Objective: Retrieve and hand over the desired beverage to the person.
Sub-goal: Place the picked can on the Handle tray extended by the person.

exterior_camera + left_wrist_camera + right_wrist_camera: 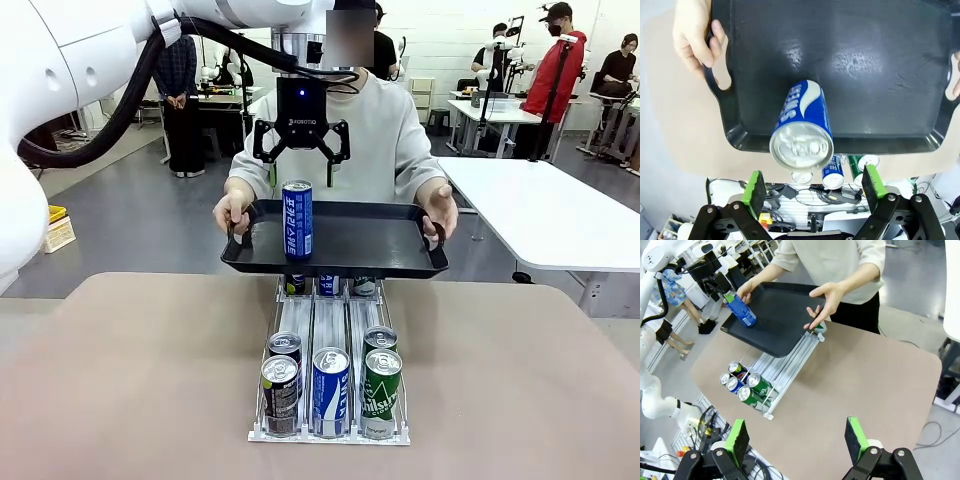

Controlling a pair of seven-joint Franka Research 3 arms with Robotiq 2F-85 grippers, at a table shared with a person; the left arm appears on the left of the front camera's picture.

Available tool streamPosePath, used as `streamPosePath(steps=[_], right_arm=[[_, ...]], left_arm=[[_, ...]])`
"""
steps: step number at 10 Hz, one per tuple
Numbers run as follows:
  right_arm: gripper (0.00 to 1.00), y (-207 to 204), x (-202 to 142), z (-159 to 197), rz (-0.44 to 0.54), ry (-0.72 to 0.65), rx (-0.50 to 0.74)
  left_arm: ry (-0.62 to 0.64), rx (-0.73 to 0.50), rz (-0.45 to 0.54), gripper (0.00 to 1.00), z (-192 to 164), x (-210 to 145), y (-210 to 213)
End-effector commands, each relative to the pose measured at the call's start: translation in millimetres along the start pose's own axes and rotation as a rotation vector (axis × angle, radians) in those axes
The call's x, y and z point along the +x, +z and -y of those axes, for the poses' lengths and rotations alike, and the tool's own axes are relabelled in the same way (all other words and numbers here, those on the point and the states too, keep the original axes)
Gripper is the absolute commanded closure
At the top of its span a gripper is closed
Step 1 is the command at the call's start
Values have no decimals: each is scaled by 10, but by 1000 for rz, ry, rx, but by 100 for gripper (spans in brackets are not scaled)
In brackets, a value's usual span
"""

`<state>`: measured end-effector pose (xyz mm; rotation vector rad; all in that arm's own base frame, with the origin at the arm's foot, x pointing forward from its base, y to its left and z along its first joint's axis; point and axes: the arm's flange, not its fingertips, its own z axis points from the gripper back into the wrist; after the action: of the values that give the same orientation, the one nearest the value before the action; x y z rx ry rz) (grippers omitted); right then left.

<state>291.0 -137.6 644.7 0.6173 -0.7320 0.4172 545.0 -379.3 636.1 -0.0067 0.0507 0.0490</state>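
Note:
A tall blue beverage can stands upright at the left side of a black tray. The person, in a light grey sweatshirt, holds the tray by both handles above the table's far edge. My left gripper hangs open just above the can, not touching it. In the left wrist view the can rises from the tray toward my left gripper, whose green pads stand wide apart. My right gripper is open with nothing in it, high over the table's near right side.
A clear gravity rack with three lanes lies on the brown table and holds several black, blue and green cans at its near end. The tray hovers over the rack's far end. The person's hands grip the tray handles.

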Motion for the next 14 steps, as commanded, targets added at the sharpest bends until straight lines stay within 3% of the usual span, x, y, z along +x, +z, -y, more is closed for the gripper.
streamPosePath(steps=[1,3,5,6,7,10,14], right_arm=[[0,-9,25,2,23,11,37],[0,-9,25,2,23,11,37],[0,-9,25,2,23,11,37],[0,-9,25,2,23,11,37],[0,-9,25,2,23,11,37],[0,-9,25,2,23,11,37],[0,-9,25,2,23,11,37]], left_arm=[[-105,-22,11,0,49,-214,398],[-264,7,101,0,-213,-1014,687],[-395,-39,219,0,-803,-1724,639],[-456,-84,274,0,-1102,-1912,539],[-504,-100,339,0,-1371,-2023,413],[-600,-182,376,0,-2042,-1984,68],[-572,-288,368,0,-2396,-1942,-198]])
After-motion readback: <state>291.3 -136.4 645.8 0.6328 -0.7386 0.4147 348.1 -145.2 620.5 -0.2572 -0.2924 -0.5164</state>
